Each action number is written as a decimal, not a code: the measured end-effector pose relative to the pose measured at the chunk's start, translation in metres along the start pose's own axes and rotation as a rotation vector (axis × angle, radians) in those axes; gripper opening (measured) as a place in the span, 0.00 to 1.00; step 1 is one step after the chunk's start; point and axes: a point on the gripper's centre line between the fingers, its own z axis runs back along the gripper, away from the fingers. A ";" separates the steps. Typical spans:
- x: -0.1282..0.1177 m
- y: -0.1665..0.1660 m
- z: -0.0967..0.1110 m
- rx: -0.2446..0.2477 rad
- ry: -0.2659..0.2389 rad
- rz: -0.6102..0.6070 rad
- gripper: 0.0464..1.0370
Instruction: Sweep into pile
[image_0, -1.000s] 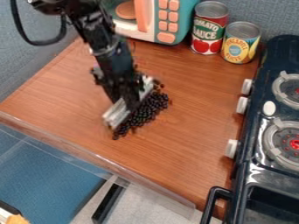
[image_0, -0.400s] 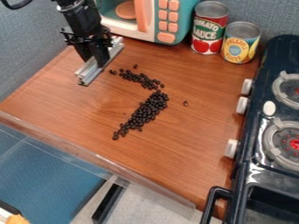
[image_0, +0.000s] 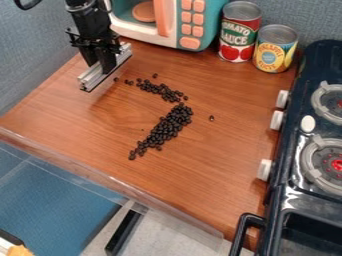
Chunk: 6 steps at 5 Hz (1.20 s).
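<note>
The top edge, at 11 o'clock, cuts off the black arm (image_0: 89, 19). The toy microwave (image_0: 207, 35) is cut off at 12 o'clock, and the stove (image_0: 286, 150) from 3 to 5 o'clock. The end effector (image_0: 101, 66) hides a bit of the silver bar (image_0: 100, 77). Some beans (image_0: 171, 124) hide others. The yellow thing (image_0: 19, 250), between 7 and 8 o'clock, is too cut off to name.

From above, one camera faces down at a slant on the wooden counter (image_0: 214, 165), fairly near.

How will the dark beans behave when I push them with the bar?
The dark beans look small and rounded, so they'll probably roll or scatter; one stray already lies apart. Being loose, they may slip past the ends of the bar.
</note>
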 end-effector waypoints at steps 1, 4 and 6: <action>0.002 0.005 0.001 0.036 -0.002 -0.038 0.32; -0.005 0.005 -0.019 0.136 0.001 -0.147 0.32; -0.011 -0.035 -0.023 0.089 0.003 -0.217 0.32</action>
